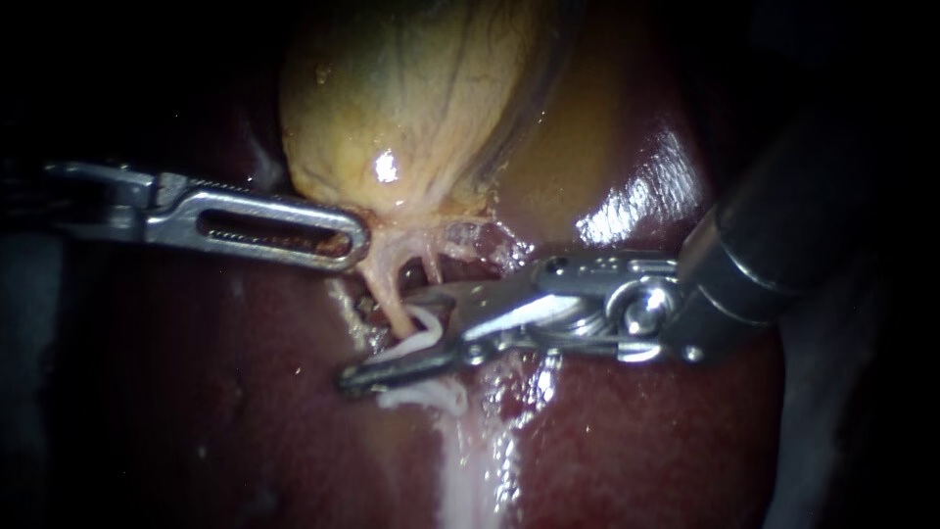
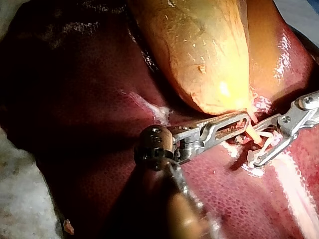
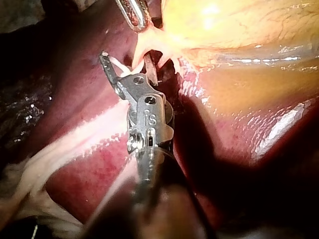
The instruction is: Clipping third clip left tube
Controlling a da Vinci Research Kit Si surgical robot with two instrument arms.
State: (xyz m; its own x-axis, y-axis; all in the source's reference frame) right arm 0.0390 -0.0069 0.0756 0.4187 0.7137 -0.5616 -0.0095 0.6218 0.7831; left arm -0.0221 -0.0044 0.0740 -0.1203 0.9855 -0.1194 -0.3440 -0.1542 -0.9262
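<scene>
Pale left tube (image 1: 392, 294), white clip (image 1: 423, 331) across it, inside spread claw of right instrument (image 1: 389, 336), left instrument (image 1: 352, 240) claw gripping gallbladder (image 1: 411, 98)

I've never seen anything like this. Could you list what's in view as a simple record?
organ: yellow gallbladder lying on the dark red liver
left instrument: closed on tissue at the gallbladder's lower end
right instrument: open, straddling the left tube
white clip: in that gap, across the tube
</scene>
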